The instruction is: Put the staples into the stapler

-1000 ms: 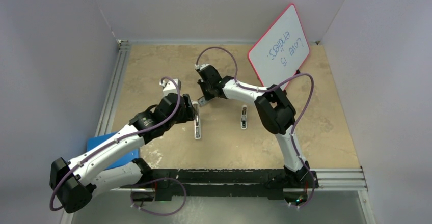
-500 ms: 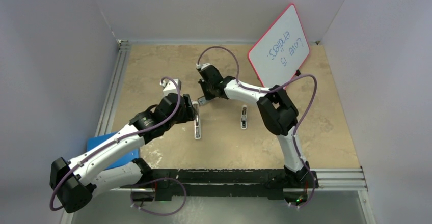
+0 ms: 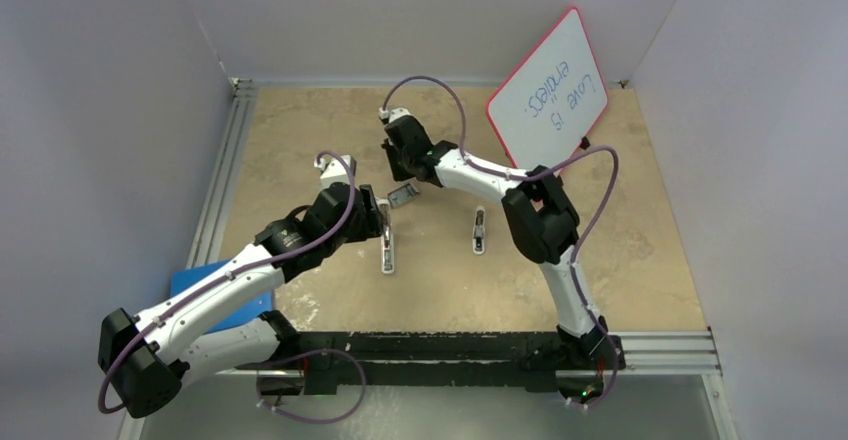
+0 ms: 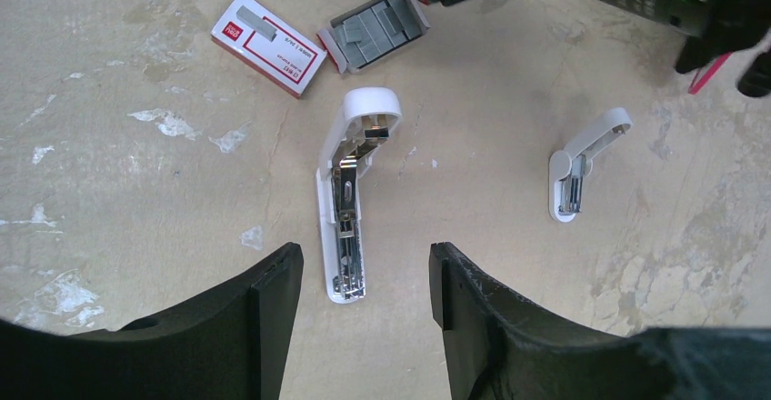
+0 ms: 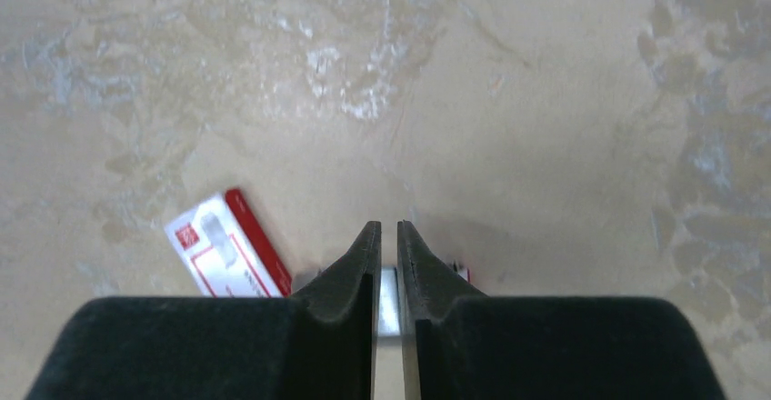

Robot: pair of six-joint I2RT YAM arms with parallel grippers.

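Observation:
The stapler [image 4: 348, 202] lies hinged open on the table, its metal channel facing up, also seen from above as the stapler [image 3: 387, 252]. My left gripper [image 4: 364, 256] hovers open beside its far end, touching nothing. The tray of grey staples [image 4: 377, 32] lies beyond the stapler's head beside its red-and-white sleeve [image 4: 268, 44]. My right gripper [image 5: 388, 227] is shut just above that tray [image 3: 404, 196]. A grey sliver shows in the slit between its fingers [image 5: 359, 264]; I cannot tell whether it is gripped or is the tray below.
A shorter stubby white piece [image 4: 582, 168] lies to the right of the stapler. A red-framed whiteboard [image 3: 548, 90] leans at the back right. A blue pad [image 3: 205, 285] sits at the left edge under the left arm. Aluminium rails [image 3: 225, 180] border the table.
The right gripper closed at the tray, then drew back from it, so the tray now shows in the top view. The left arm has not moved.

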